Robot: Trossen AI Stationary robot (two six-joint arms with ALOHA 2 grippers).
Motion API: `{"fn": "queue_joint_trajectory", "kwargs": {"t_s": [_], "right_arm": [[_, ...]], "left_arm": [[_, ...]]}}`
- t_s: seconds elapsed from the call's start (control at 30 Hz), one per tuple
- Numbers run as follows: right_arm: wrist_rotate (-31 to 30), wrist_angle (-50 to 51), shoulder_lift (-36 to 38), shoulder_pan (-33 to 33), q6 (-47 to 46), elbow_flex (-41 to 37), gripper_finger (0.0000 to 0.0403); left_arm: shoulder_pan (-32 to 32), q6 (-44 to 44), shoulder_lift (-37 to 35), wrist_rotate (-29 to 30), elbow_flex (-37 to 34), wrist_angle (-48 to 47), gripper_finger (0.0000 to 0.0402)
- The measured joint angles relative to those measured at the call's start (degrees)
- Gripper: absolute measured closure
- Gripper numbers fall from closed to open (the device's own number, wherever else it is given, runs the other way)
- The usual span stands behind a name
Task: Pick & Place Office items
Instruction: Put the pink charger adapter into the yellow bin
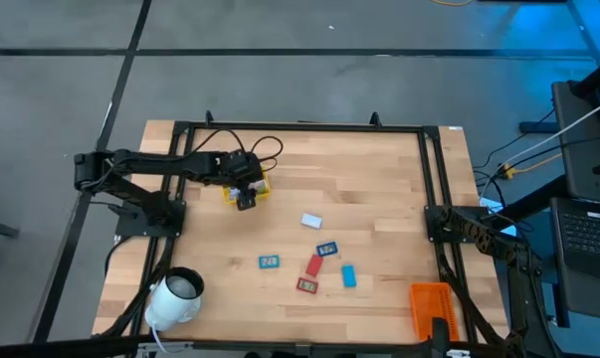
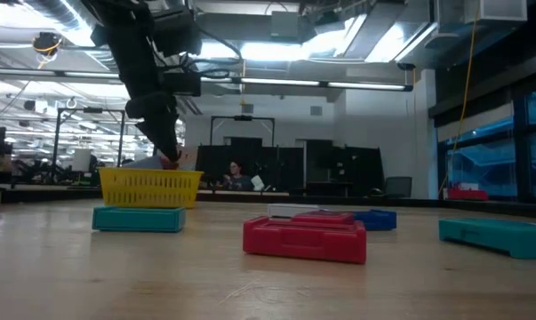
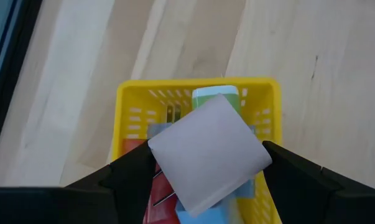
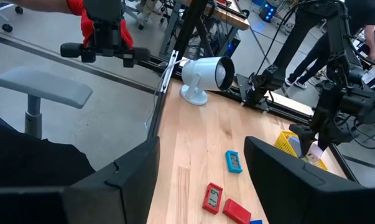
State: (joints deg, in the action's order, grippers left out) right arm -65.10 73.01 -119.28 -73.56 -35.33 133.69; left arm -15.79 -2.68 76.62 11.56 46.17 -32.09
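The left gripper [image 3: 206, 171] is hanging over the yellow tray [image 1: 248, 189], pinching a pale flat piece [image 3: 209, 152] that is hiding most of the tray's contents. The remaining office items [image 1: 314, 265] are lying at mid-table. The right gripper [image 4: 203, 168] is waiting at the table's right edge, fingers spread.
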Motion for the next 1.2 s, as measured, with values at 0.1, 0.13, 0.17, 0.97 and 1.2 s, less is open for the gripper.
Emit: {"fn": "queue_joint_trajectory", "kwargs": {"t_s": [0.1,0.13,0.17,0.97,1.2], "right_arm": [[0.0,0.0,0.0,0.0,0.0,0.0,0.0164],[0.0,0.0,0.0,0.0,0.0,0.0,0.0164],[0.0,0.0,0.0,0.0,0.0,0.0,0.0164],[0.0,0.0,0.0,0.0,0.0,0.0,0.0164],[0.2,0.0,0.0,0.0,-0.1,0.0,0.0164]], "left_arm": [[0.0,0.0,0.0,0.4,0.0,0.2,0.0139],[0.0,0.0,0.0,0.4,0.0,0.3,0.0139],[0.0,-0.1,0.0,0.4,0.0,0.2,0.0139],[0.0,-0.7,-0.1,0.5,2.0,-5.7,0.0104],[0.4,-1.1,-0.1,3.5,4.3,-8.5,0.0103]]}}
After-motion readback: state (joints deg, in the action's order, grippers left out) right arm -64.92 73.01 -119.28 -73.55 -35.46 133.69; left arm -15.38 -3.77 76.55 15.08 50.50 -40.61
